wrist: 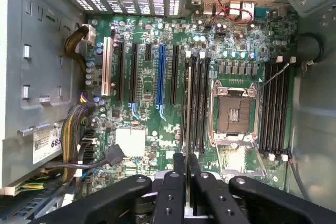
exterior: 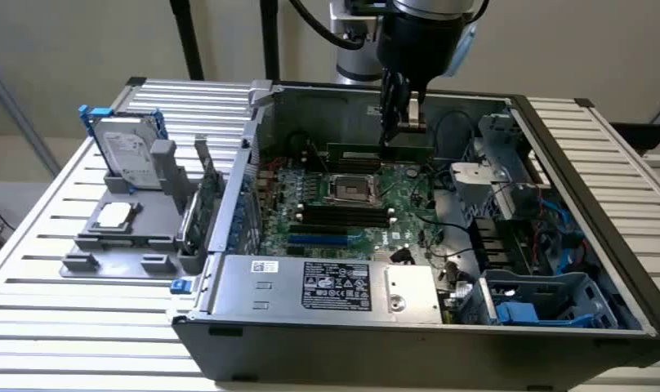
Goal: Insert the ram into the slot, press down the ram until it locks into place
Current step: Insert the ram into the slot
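Hand (wrist: 186,160) on ram (wrist: 187,108), edge-on, parallel to slot (wrist: 195,103)

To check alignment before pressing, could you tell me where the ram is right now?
The ram is gripped in the claw, edge-on over the black slots beside the CPU socket, just beyond that socket in the exterior view.

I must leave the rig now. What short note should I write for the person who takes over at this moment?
Gripper: shut on the ram, inside the open computer case.
Ram: edge-on over the black slot bank beside the processor socket.
Done: ram picked up and brought to the slots.
Left: seating; I cannot tell whether it has entered a slot, and no lock shows.
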Controlling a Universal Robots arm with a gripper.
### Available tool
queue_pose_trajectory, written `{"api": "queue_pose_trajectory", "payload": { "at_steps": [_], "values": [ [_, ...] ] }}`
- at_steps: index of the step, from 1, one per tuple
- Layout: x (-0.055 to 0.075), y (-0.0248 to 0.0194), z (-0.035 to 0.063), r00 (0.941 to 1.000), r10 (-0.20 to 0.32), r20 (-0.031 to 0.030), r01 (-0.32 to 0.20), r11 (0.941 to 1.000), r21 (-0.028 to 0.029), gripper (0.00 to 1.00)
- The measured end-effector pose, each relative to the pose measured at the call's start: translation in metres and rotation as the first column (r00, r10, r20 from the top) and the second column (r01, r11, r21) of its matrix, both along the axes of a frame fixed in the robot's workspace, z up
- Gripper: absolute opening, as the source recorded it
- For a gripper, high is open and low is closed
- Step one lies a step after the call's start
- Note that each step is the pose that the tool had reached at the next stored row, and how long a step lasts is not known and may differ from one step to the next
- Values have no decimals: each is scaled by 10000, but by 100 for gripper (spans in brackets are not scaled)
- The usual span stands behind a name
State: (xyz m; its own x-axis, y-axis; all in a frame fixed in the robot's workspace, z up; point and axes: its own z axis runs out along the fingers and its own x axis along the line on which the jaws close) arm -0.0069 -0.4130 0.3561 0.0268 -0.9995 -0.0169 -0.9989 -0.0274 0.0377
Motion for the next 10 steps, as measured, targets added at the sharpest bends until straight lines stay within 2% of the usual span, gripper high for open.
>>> {"api": "queue_pose_trajectory", "payload": {
  "at_steps": [10],
  "values": [
    [0, 0, 0, 10000, 0, 0, 0, 10000, -1, 13]
  ]
}}
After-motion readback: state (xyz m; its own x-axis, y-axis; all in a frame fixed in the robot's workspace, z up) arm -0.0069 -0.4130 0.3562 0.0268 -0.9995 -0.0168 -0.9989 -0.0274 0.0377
